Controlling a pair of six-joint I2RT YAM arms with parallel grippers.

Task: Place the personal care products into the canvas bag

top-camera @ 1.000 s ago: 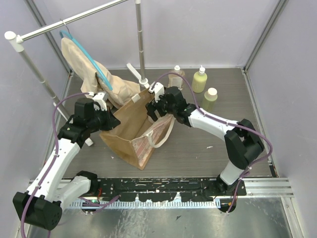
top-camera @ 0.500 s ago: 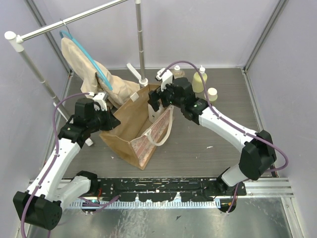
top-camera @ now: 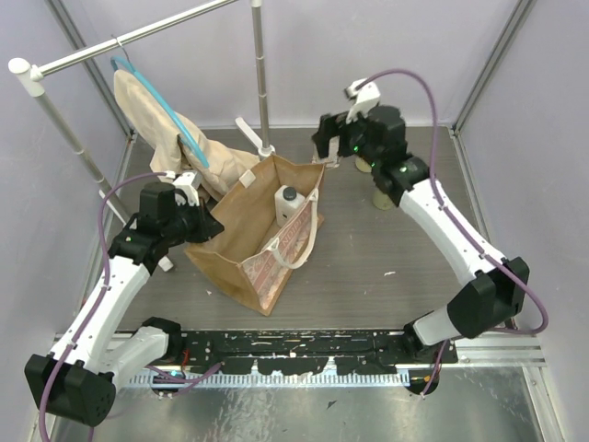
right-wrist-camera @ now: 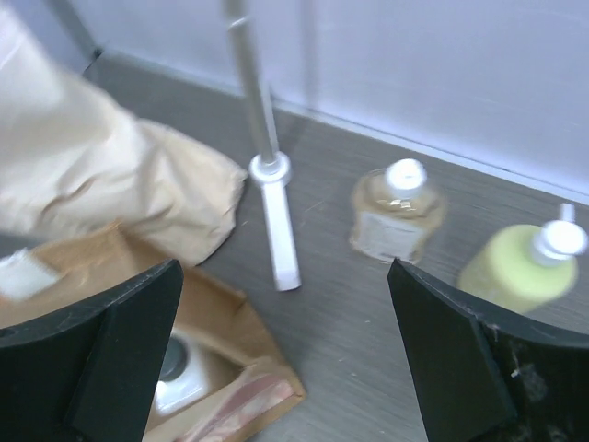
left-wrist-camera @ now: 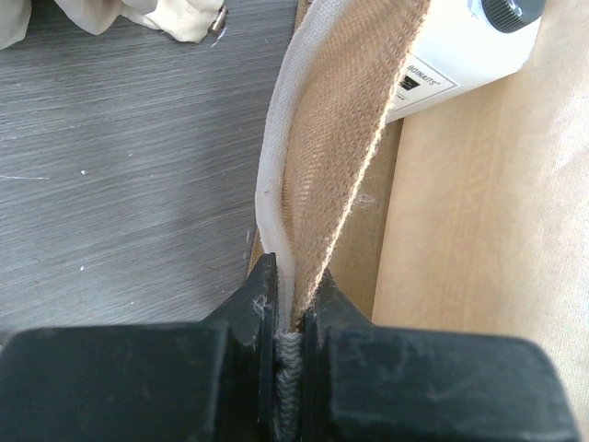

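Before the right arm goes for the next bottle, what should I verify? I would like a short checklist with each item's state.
1. The left gripper clamped on the canvas bag rim: ok.
2. The white bottle inside the bag: ok.
3. The right gripper open and empty: ok.
4. The amber bottle upright, apart from others: ok.
5. The yellow-green bottle upright: ok.
6. The second yellow-green bottle, mostly behind the right arm: cannot tell.

The tan canvas bag (top-camera: 230, 221) stands open on the desk, the white black-capped bottle (top-camera: 287, 206) inside it. The amber bottle (right-wrist-camera: 398, 214) and a yellow-green bottle (right-wrist-camera: 517, 272) stand outside.
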